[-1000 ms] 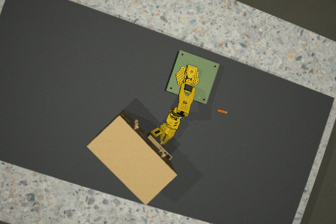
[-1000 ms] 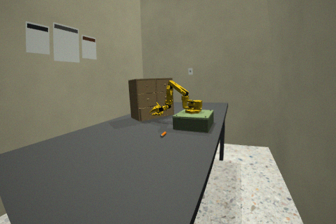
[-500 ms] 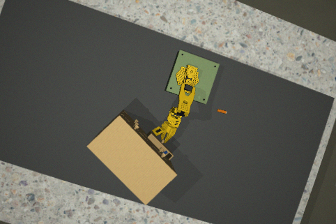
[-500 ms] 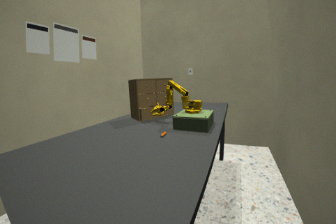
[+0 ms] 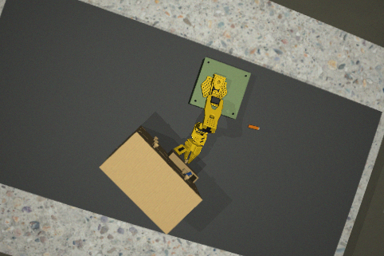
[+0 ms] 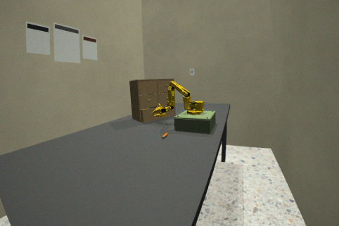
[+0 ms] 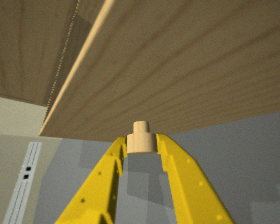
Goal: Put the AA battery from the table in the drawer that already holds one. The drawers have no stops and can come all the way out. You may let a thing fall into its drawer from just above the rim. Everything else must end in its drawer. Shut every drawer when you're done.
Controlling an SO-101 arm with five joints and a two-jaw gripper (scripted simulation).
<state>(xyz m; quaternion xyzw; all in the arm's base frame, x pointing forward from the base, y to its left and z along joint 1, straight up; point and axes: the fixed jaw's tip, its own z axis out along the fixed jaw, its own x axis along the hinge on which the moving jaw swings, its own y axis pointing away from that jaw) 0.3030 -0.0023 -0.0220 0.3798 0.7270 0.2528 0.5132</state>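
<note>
A wooden drawer cabinet (image 5: 149,180) stands on the dark table; it also shows in the side view (image 6: 152,99). My yellow gripper (image 5: 187,158) is shut on the round wooden knob (image 7: 142,140) of a low drawer (image 5: 184,168), which stands pulled out a little from the cabinet front. A small blue thing (image 5: 189,174) shows inside the drawer's open gap. The orange AA battery (image 5: 253,128) lies on the table to the right of the arm's base, apart from the gripper; it also shows in the side view (image 6: 164,135).
The arm sits on a green base block (image 5: 220,87) near the cabinet. Other drawer knobs (image 5: 155,141) stick out of the cabinet front. The table edge runs close behind the cabinet.
</note>
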